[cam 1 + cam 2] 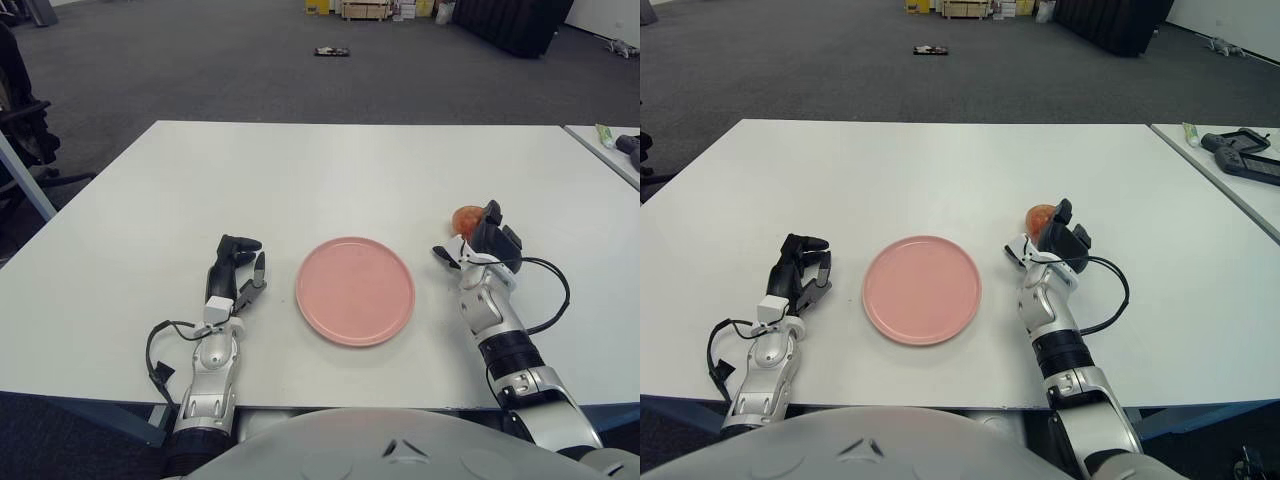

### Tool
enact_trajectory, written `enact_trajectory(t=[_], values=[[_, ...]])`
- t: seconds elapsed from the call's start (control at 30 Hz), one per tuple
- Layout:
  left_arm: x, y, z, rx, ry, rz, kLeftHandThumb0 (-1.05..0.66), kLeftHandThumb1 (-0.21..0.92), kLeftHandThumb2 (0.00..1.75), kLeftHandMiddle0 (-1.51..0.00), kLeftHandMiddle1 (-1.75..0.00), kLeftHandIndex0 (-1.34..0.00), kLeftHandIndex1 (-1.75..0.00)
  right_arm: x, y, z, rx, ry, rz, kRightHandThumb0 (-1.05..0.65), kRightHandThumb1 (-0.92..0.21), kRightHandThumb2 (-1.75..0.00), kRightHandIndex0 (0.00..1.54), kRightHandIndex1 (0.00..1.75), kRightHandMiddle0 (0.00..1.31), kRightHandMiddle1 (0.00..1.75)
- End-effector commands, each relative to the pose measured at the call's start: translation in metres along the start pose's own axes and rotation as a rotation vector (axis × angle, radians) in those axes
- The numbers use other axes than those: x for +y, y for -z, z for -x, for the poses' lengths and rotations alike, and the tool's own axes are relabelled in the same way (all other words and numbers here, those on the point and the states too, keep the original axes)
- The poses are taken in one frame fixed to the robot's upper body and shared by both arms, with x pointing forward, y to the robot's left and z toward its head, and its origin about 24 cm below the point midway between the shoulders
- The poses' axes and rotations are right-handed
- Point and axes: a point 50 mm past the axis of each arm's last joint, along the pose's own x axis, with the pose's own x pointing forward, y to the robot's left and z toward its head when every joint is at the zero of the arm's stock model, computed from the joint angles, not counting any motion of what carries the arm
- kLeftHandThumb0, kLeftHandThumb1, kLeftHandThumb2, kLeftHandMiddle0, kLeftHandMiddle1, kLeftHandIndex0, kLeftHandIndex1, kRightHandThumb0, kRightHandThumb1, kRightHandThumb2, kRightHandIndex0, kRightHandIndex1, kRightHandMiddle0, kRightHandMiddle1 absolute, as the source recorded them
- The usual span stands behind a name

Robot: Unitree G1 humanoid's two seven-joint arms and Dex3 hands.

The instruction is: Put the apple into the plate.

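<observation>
Left eye view, one apple (465, 220), one plate (355, 290)

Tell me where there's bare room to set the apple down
The pink plate is bare, and so is the table beyond it. It is crowded only at the right hand around the apple; the left hand flanks the plate's left.

One apple (464, 219), one plate (355, 290)

You get bright, even overhead light on the white tabletop (330, 170); shadows under the plate (355, 290) and each hand are faint and soft. No glare, and focus holds throughout.
</observation>
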Motion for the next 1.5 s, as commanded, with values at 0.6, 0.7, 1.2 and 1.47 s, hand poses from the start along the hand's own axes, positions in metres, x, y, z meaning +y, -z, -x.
enact_trajectory(t=[0.6,0.7,1.2,1.47], values=[[0.000,0.009,0.005,0.049,-0.002,-0.014,-0.36,0.82,0.67,-0.52,-1.44,-0.25,-1.75,0.006,-0.016,-0.028,0.043,0.049,-0.047,-0.74,-0.55,-0.77,0.00,0.00,0.00,0.01],[0.000,0.008,0.005,0.049,-0.002,-0.013,-0.36,0.82,0.67,-0.52,-1.44,-0.25,-1.75,0.006,-0.019,-0.035,0.051,0.054,-0.054,-0.71,-0.51,-0.83,0.00,0.00,0.00,0.11],[0.001,0.009,0.006,0.053,-0.014,-0.001,-0.36,0.84,0.65,-0.51,-1.45,-0.24,-1.75,0.008,-0.022,-0.051,0.061,0.040,-0.060,-0.61,-0.49,-0.91,0.07,0.20,0.00,0.65],[0.001,0.008,0.007,0.055,-0.019,-0.005,-0.36,0.83,0.65,-0.51,-1.45,-0.25,-1.75,0.009,-0.021,-0.053,0.073,0.009,-0.058,-0.57,-0.47,-0.95,0.00,0.62,0.00,0.91]])
